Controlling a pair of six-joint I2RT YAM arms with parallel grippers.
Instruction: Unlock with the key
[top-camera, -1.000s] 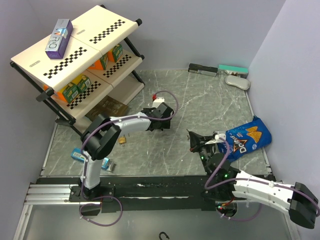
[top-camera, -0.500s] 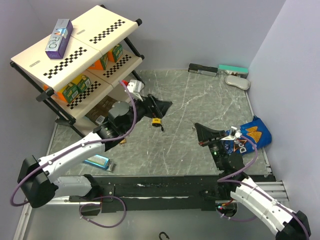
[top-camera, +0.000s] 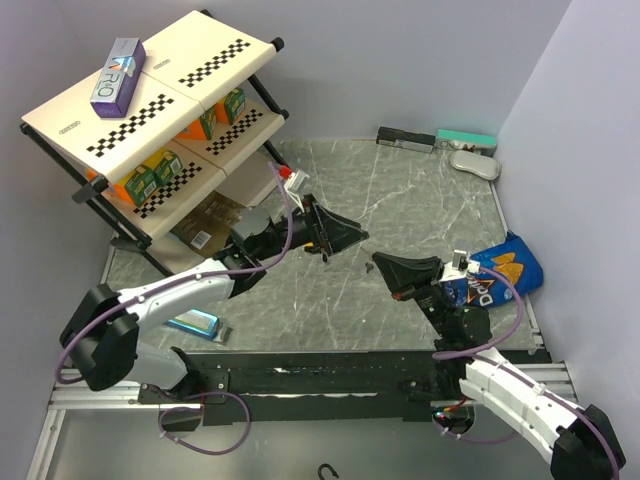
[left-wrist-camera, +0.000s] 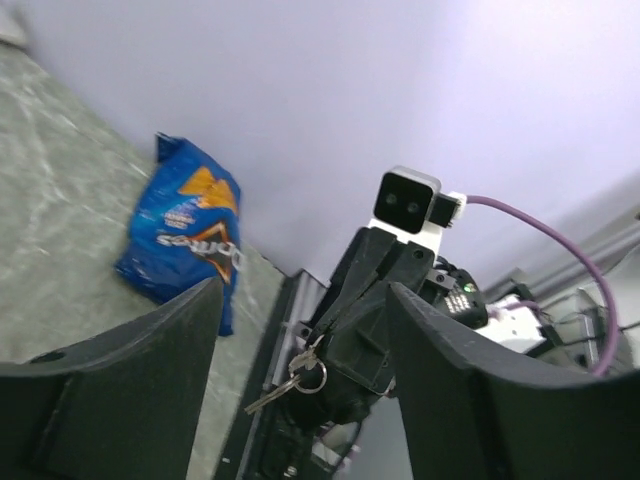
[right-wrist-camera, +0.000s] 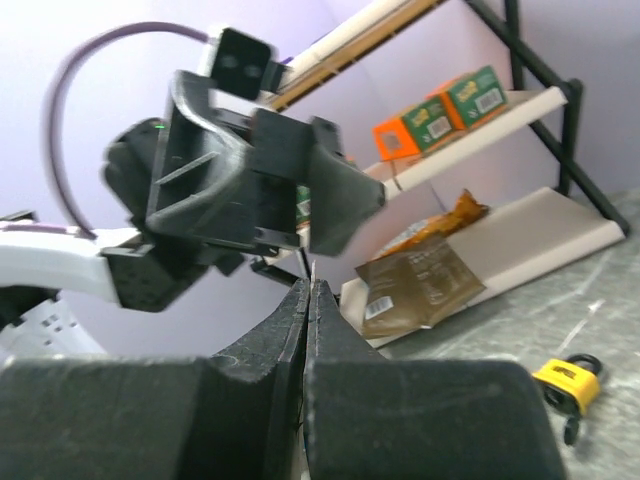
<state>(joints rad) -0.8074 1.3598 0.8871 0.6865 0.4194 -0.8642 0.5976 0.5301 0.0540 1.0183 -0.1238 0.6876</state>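
Note:
The small yellow padlock (top-camera: 321, 241) lies on the marble table, just below my left gripper; it also shows in the right wrist view (right-wrist-camera: 567, 381). My left gripper (top-camera: 352, 234) is open and empty, held above the table and pointing at the right gripper. My right gripper (top-camera: 380, 264) is shut on a key ring. In the left wrist view the keys (left-wrist-camera: 296, 378) hang from its closed fingers, between my wide-open left fingers (left-wrist-camera: 470, 400). In the right wrist view the right fingertips (right-wrist-camera: 300, 300) are pressed together with a thin sliver of key at the tip.
A black-framed shelf rack (top-camera: 150, 110) with orange boxes and a purple box stands at the back left, with a brown packet (top-camera: 215, 215) on its lowest shelf. A blue Doritos bag (top-camera: 497, 272) lies at the right. A blue box (top-camera: 193, 322) lies front left. Small items (top-camera: 450, 145) line the back wall.
My left arm has swung round; its open gripper moved right, past the padlock, and now faces the right gripper. The right gripper has risen, still shut on the keys.

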